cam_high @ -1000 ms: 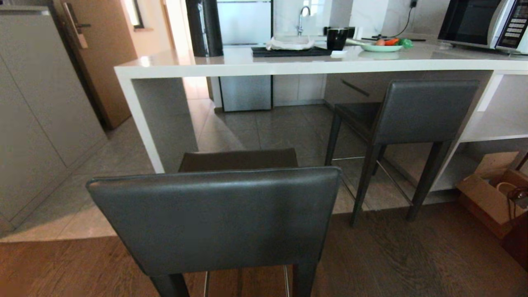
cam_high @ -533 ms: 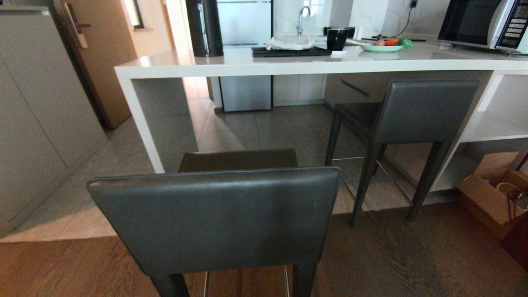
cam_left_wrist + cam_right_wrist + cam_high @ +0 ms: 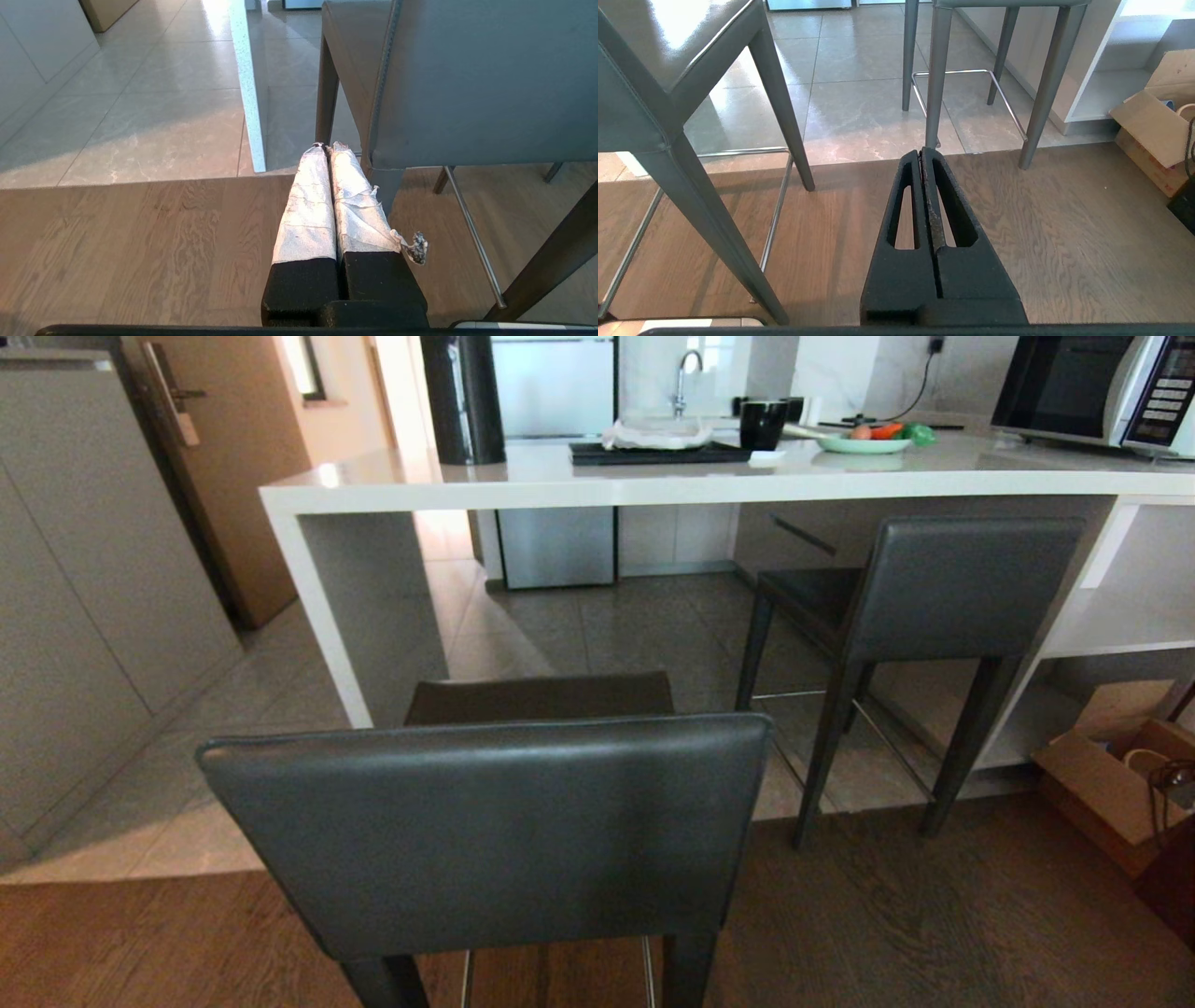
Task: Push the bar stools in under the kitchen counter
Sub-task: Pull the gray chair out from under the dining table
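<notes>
Two bar stools stand by the kitchen counter [image 3: 653, 485], which spans the upper half of the head view. The near stool [image 3: 485, 831] fills the lower centre, pulled out onto the wood floor, its backrest toward the camera. The far stool [image 3: 943, 588] sits at centre right, its seat partly under the countertop. The left gripper [image 3: 327, 147], fingers wrapped in pale tape and pressed together, hangs beside the near stool's backrest edge. The right gripper [image 3: 922, 151], fingers together, holds nothing.
</notes>
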`<state>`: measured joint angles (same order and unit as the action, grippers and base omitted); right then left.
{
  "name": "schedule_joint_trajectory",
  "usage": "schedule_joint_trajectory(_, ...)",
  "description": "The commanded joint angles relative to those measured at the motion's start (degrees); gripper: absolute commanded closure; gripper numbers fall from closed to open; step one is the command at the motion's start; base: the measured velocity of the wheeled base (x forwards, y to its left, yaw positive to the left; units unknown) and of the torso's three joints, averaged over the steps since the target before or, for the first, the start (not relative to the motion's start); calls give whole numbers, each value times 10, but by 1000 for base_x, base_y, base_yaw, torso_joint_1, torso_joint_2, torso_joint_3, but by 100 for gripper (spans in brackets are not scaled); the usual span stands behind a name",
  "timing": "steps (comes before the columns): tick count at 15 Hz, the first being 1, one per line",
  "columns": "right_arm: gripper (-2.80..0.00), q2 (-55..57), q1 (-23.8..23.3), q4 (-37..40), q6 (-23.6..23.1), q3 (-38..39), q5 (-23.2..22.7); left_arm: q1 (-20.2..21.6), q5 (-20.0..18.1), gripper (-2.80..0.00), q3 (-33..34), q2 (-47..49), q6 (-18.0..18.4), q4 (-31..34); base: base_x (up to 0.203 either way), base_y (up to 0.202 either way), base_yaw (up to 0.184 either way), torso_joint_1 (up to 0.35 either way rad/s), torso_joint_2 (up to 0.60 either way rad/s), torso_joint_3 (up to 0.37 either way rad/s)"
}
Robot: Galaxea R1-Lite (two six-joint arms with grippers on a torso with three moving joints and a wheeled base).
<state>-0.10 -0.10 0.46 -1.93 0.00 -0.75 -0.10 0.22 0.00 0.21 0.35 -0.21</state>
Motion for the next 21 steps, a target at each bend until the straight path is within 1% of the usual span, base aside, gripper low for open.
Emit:
schedule_joint_trajectory(1,0,1,0,0,0,0,0,0,0,0,0,1,0,0,0,0,0,0,0,0)
schedule_joint_trajectory(11,0,1,0,0,-1,0,0,0,1,0,0,1,-3,-1,1,-5,1,0,0,1)
schedule_joint_trajectory(21,0,1,0,0,-1,0,0,0,0,0,0,1,-3,-1,0,-183,2,3,1,2)
